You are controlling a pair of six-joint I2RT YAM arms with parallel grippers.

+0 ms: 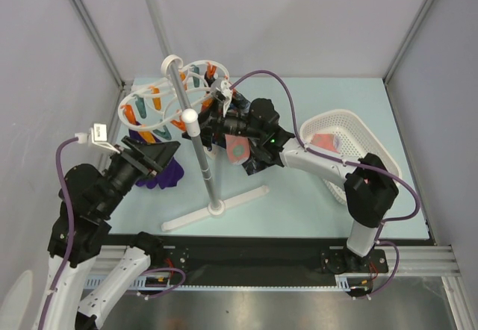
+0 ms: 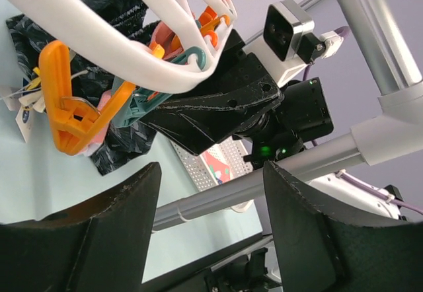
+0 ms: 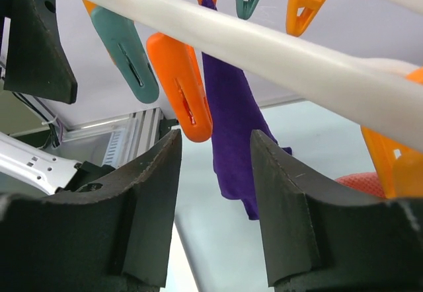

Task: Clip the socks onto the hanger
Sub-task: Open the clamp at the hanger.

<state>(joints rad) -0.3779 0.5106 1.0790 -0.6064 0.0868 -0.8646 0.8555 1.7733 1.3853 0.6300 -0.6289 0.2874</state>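
Black fingers (image 3: 132, 226) of the right end effector (image 3: 215, 143) fill the bottom of its wrist view, spread apart and holding nothing. Just above the gap hangs an orange clip (image 3: 180, 87) with a teal clip (image 3: 125, 54) beside it, both under the white ring of the hanger (image 3: 264, 47). Beyond them the purple sock (image 3: 231, 127) hangs from another orange clip on the ring's far side.

The left end effector (image 2: 211, 173) is also open and empty, below the ring and not touching it. A black-grey sock (image 2: 119, 4) shows behind the clips; whether it is clipped cannot be told.

From above, the hanger sits on a pole stand (image 1: 205, 173) between the 2 arms. A pink sock (image 1: 237, 151) shows under the right wrist. A second pink sock (image 1: 325, 142) lies in the basket (image 1: 366, 132) at the bench's (image 1: 299, 210) right side.
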